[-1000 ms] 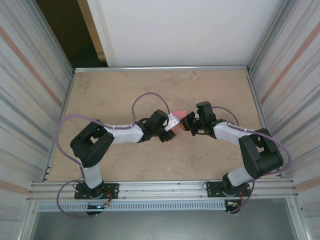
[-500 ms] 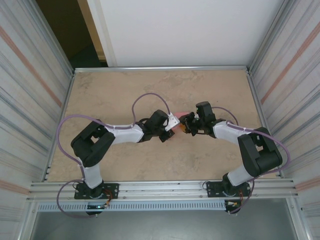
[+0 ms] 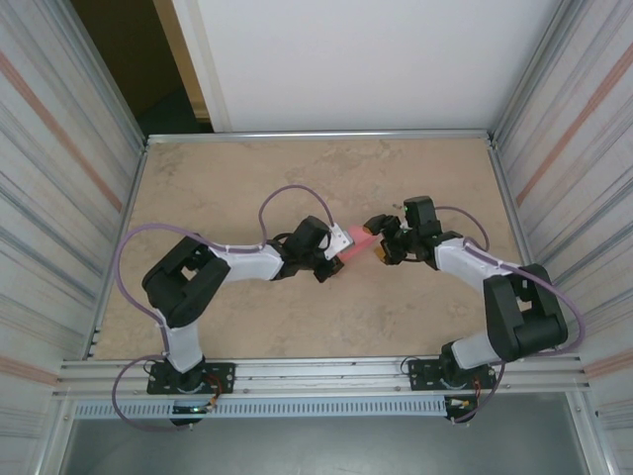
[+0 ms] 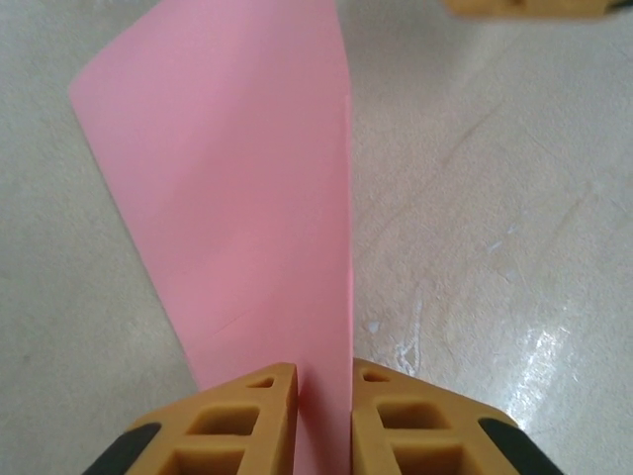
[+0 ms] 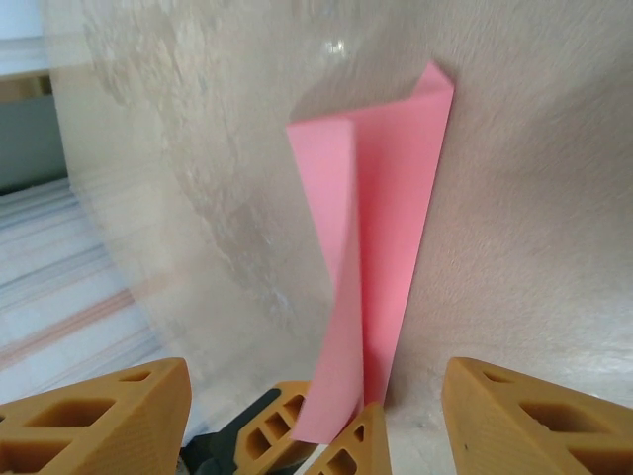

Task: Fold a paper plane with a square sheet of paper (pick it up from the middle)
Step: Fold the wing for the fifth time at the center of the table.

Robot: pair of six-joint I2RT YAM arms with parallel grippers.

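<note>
Left gripper point(image 4: 324, 381) closing on a folded pink-red sheet of thin paper point(image 4: 247, 178) over the middle of the beige marbled counter point(image 3: 247, 188).
Its orange fingers point(image 4: 247, 416) stand either side of the sheet's near end, and the rest reaches toward the counter's right half. There the right gripper point(image 5: 315, 371) faces it, jaws spread wide, nothing between them touching. One long crease runs the sheet's length and a flap curls open. From here I can't tell whether the paper's lower edge meets the counter.
</note>
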